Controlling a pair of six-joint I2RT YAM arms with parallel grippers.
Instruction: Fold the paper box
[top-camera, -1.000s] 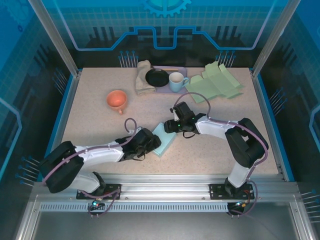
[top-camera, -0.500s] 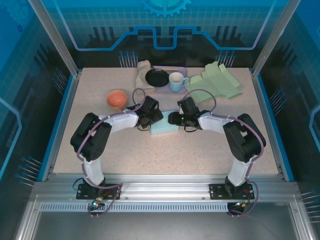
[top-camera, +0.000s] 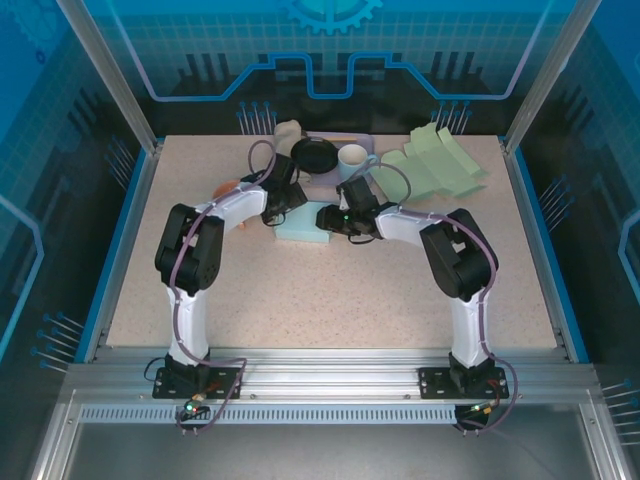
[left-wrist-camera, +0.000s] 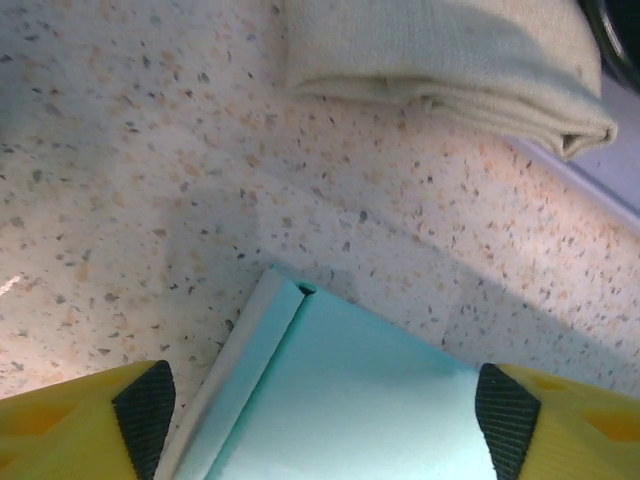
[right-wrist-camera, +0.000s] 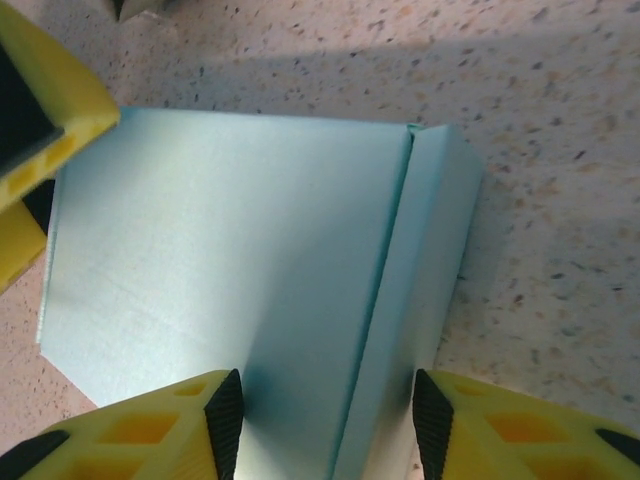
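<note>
Paper box (top-camera: 306, 228) lies flat between both grippers — left gripper (left-wrist-camera: 325, 405) spread wide astride it, right gripper (right-wrist-camera: 322, 410) seemingly pinching its folded flap — steadying it for creasing.

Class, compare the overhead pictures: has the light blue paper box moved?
Yes. The light blue paper box has moved away from the arm bases, toward the tray.

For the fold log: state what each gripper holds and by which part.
Both straddle the light blue paper box: left gripper across one end, right gripper over the folded flap edge. Whether either is clamped cannot be told.
</note>
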